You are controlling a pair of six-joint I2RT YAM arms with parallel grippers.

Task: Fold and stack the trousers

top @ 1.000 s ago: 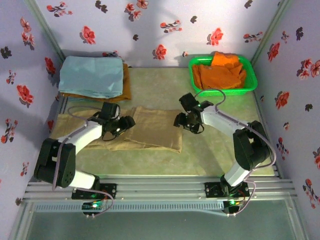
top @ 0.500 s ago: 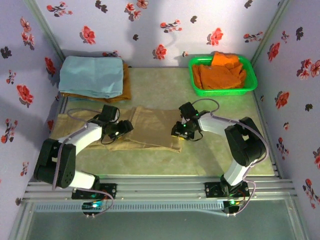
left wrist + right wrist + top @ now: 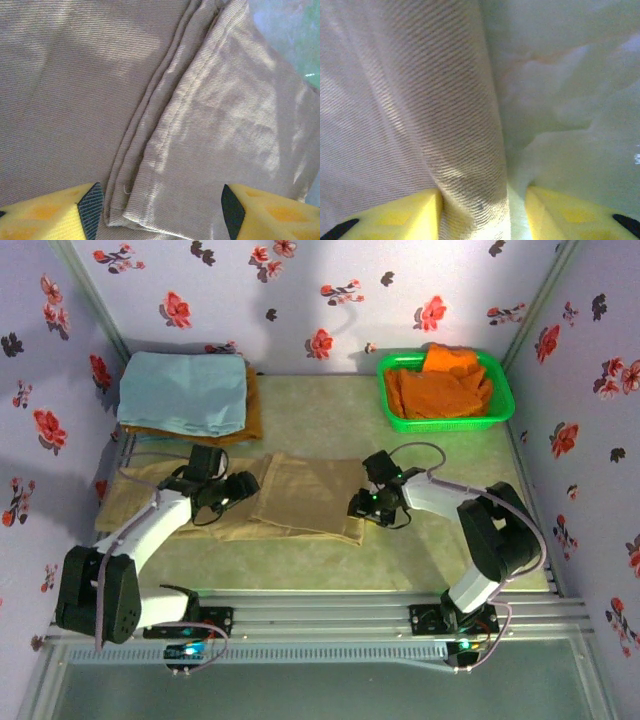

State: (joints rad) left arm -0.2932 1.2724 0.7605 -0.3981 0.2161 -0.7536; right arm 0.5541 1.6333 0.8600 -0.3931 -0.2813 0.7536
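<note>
The tan trousers (image 3: pixel 305 505) lie flat across the green mat, folded lengthwise, running from the left wall to mid-table. My left gripper (image 3: pixel 243 486) hovers over their middle. In the left wrist view it is open (image 3: pixel 157 212), its yellow fingers (image 3: pixel 55 215) straddling a layered hem edge of the trousers (image 3: pixel 225 125). My right gripper (image 3: pixel 358 507) sits at the right end of the trousers. Seen from the right wrist (image 3: pixel 482 215), a raised fold of the trousers (image 3: pixel 420 100) stands between the jaws, touching the left finger (image 3: pixel 400 215), with a gap to the other.
A green basket (image 3: pixel 505 405) of orange garments (image 3: pixel 440 385) stands at the back right. A folded light blue cloth (image 3: pixel 185 390) lies on an orange-brown garment (image 3: pixel 250 425) at the back left. Flowered walls close in three sides; metal rails (image 3: pixel 320 615) run along the front.
My right gripper has dropped down and toward the front onto the right end of the trousers, its jaws narrowing round the fold. The left arm has swung back, its gripper shifting slightly left.
</note>
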